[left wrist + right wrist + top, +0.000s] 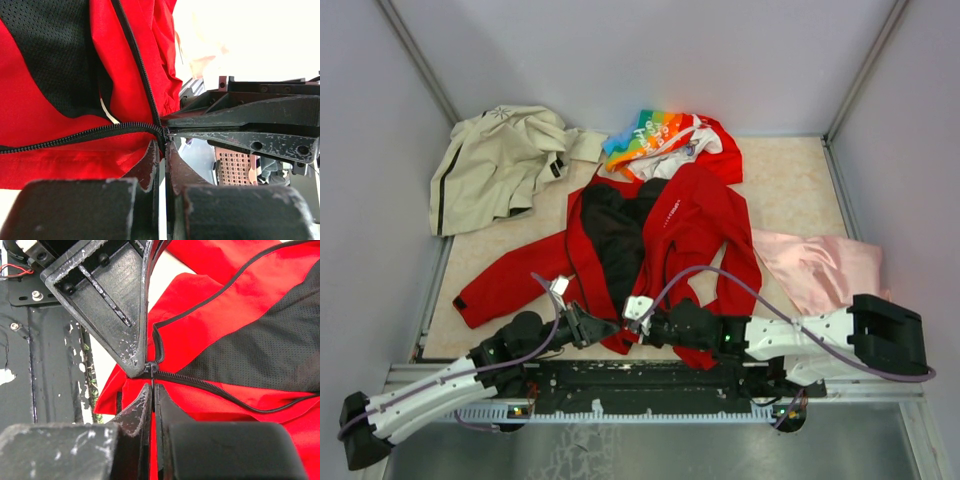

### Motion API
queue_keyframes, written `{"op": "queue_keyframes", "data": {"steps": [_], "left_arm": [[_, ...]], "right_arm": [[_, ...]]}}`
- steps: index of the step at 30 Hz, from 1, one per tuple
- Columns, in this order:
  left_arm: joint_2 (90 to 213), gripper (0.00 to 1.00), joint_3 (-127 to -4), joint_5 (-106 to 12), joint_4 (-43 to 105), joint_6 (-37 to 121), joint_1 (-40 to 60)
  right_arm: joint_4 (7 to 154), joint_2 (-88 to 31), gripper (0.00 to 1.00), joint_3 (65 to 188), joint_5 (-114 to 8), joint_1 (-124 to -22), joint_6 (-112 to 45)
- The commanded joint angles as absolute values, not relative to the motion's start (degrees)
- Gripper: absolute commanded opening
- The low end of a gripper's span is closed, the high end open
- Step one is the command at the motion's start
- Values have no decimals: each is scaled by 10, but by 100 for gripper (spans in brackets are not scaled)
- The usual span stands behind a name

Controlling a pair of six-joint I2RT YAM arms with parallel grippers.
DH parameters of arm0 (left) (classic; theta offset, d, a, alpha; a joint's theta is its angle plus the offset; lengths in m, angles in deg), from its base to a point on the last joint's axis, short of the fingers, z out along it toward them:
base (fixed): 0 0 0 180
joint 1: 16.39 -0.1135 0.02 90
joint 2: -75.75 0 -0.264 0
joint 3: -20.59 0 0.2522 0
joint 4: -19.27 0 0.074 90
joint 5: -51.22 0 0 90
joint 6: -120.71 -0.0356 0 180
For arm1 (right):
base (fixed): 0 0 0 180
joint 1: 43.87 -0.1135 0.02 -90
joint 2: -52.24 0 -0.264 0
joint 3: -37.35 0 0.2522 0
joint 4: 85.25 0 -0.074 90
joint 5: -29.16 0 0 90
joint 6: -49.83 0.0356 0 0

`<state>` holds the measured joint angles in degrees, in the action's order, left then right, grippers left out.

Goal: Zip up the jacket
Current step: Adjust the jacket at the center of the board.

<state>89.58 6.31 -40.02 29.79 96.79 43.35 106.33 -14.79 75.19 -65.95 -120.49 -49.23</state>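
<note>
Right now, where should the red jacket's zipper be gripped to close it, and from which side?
Grip the zipper at its bottom end, where both tracks meet at the jacket hem. Come from the near edge: the tracks spread apart going away.

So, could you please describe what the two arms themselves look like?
The left arm and right arm have white links and black joints. A grey-purple cable loops along each. The black wedge-shaped fingers are scuffed pale at the edges.

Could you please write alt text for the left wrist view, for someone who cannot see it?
The left gripper, nearly shut, pinches the red jacket where its two black zipper tracks meet. The right gripper reaches in from the side to the same spot; black mesh lining shows above.
</note>
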Motion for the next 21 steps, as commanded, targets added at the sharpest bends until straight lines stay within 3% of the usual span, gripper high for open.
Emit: {"op": "queue_keyframes", "data": {"steps": [1, 10, 21], "left_arm": [[921, 2, 98, -440, 312, 944, 436], [943, 10, 108, -461, 288, 939, 436], [884, 35, 106, -425, 330, 969, 436]], "right_arm": [[1025, -115, 0, 810, -718, -1197, -511], [983, -144, 0, 847, -729, -1193, -520], [949, -180, 0, 881, -692, -1187, -521]]}}
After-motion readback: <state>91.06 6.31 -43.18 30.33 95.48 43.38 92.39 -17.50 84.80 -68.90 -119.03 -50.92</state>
